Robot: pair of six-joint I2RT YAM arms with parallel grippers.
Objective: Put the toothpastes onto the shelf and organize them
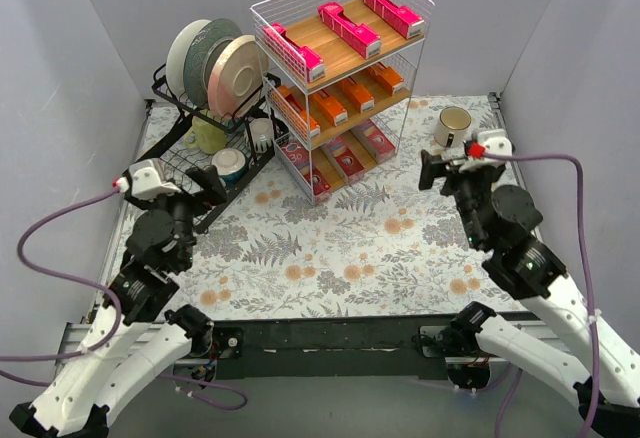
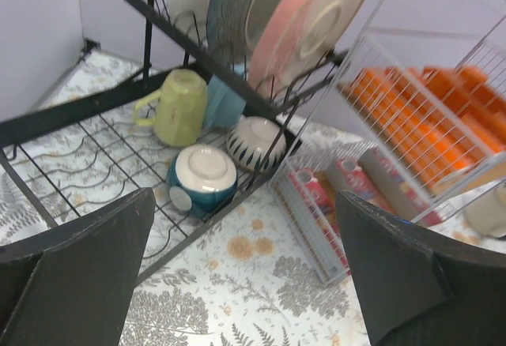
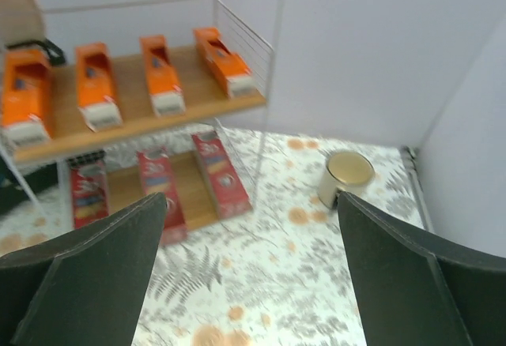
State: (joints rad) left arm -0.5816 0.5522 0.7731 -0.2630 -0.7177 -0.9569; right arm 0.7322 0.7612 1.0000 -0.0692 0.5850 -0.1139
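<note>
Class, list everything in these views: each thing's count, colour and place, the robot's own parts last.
shelf: one, white wire with wooden boards, at the back.
pink toothpastes: three, magenta, top board.
orange toothpastes: four, orange, middle board.
red toothpastes: at least three, dark red, bottom board.
dish rack: one, black wire, left of the shelf.
plates: at least four, white, blue-grey, pink, upright in the dish rack.
cups: at least three, yellow-green, teal, black-and-white, lower in the dish rack.
mug: one, cream, right of the shelf.
tablecloth: one, floral, under everything.
left gripper: one, black, open, facing the dish rack.
right gripper: one, black, open, facing the shelf.
</note>
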